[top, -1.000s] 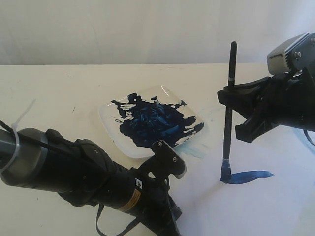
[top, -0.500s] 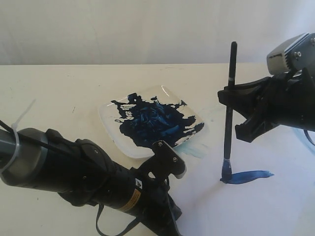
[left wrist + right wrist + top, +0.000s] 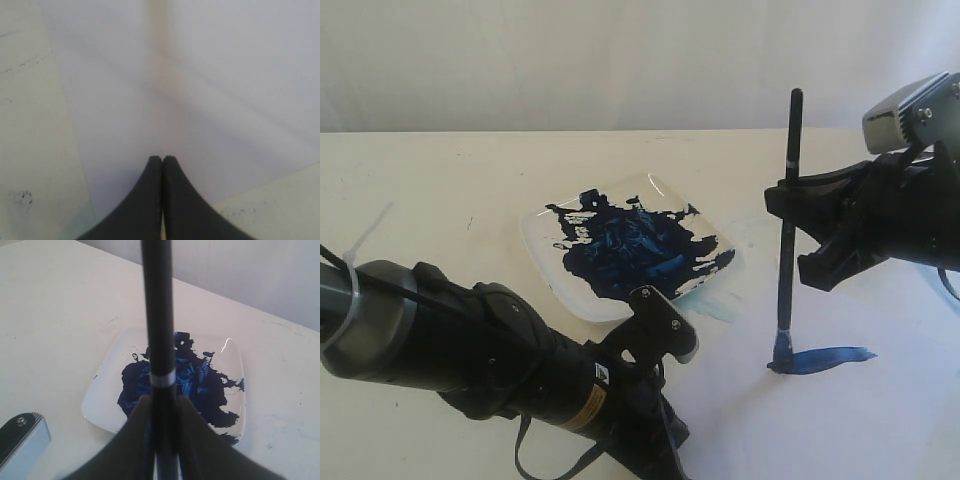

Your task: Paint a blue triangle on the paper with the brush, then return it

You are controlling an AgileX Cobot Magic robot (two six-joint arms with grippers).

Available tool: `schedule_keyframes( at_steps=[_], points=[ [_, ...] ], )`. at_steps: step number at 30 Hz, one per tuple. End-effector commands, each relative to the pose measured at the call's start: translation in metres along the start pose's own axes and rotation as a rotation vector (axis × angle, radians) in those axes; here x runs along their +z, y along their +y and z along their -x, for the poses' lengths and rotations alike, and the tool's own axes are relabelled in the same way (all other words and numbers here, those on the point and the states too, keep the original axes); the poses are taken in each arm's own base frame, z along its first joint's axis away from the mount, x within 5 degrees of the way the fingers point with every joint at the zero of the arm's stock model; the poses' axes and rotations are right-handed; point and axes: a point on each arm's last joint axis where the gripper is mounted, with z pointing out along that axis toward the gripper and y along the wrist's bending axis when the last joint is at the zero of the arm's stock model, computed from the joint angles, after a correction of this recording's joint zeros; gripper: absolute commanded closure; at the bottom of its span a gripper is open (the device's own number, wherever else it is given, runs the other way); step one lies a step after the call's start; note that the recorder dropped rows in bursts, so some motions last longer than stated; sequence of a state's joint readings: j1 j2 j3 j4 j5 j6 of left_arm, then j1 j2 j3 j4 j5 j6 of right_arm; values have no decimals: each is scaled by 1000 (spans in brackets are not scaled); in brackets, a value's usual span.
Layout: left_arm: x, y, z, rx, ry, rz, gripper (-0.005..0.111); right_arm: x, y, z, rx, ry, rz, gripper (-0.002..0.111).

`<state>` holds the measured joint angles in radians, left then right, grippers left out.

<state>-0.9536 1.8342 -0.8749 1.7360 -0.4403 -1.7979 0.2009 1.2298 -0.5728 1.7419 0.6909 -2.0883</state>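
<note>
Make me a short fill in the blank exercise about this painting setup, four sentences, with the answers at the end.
1. The brush is gripped by the ___ hand.
2. The paper bears just ___ bold painted stroke, ending at the bristles.
3. The square white plate is smeared with dark ___ paint.
4. The left hand is shut and holds ___.

Answers: right; one; blue; nothing.

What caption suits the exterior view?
Right gripper holds the brush upright, tip on the paper, one blue stroke.
</note>
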Motion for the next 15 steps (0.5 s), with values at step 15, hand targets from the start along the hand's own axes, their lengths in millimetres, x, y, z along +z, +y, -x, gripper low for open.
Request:
schedule_keyframes(
  at_steps=[15],
  points=[
    [0,0,-2,5,7,5,107,-1,3,-6,59,59,13,108]
  ],
)
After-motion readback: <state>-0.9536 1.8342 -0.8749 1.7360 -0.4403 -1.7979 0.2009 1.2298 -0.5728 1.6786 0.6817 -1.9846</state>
